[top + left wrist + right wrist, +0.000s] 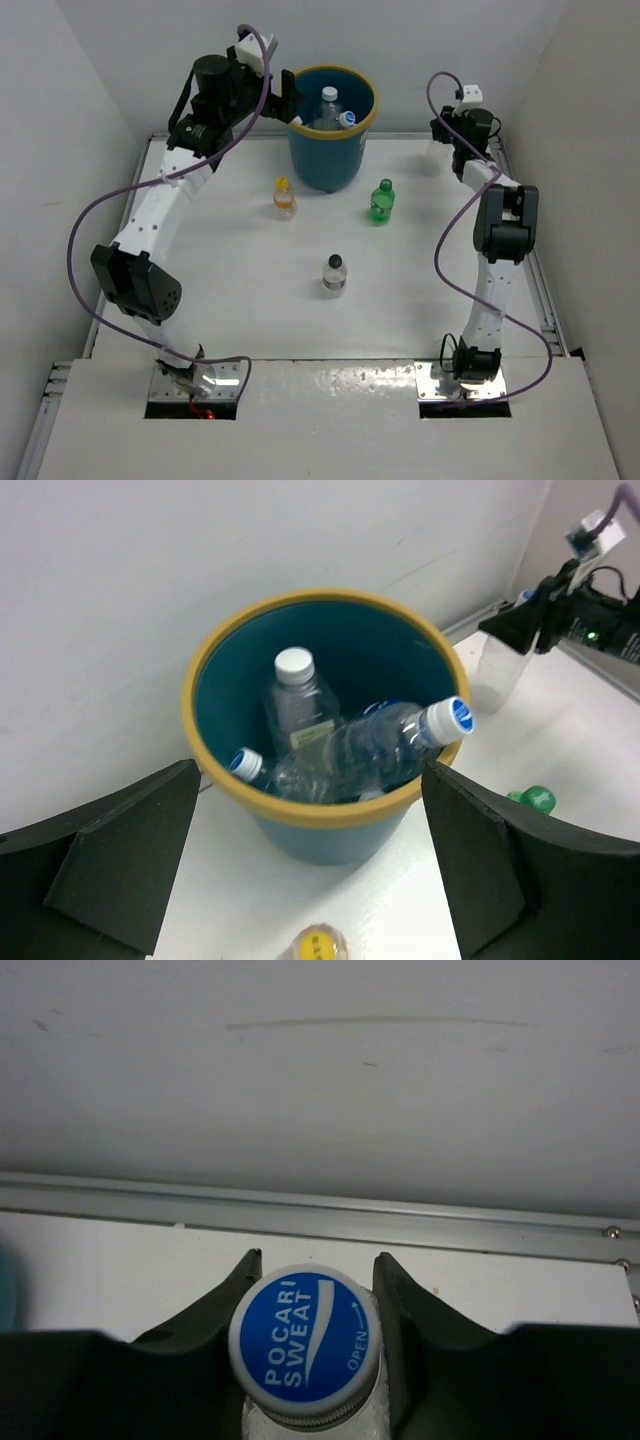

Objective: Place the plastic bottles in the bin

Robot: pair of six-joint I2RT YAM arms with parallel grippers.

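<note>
Colour key, as I read it from my console. Bin [322,160]: dark teal-blue wall, yellow rim. Inside it, clear bottles: white-capped bottle [295,695] and blue-and-white-capped bottles [395,742]. On the white table [230,290]: orange bottle [285,200], yellow cap; green bottle [382,203], green cap; black-capped bottle [335,276], clear. Pocari bottle [305,1348]: blue cap with white "POCARI SWEAT" lettering and swoosh, flanked by the dark grey right gripper [317,1260]. Left gripper [310,770]: black. Arms [160,205]: white links, black joints. Cables [75,230]: purple.

I logged: one white bench [250,300]; pale walls [150,40] behind and beside it; an aluminium rail [300,1215] along its far edge.
</note>
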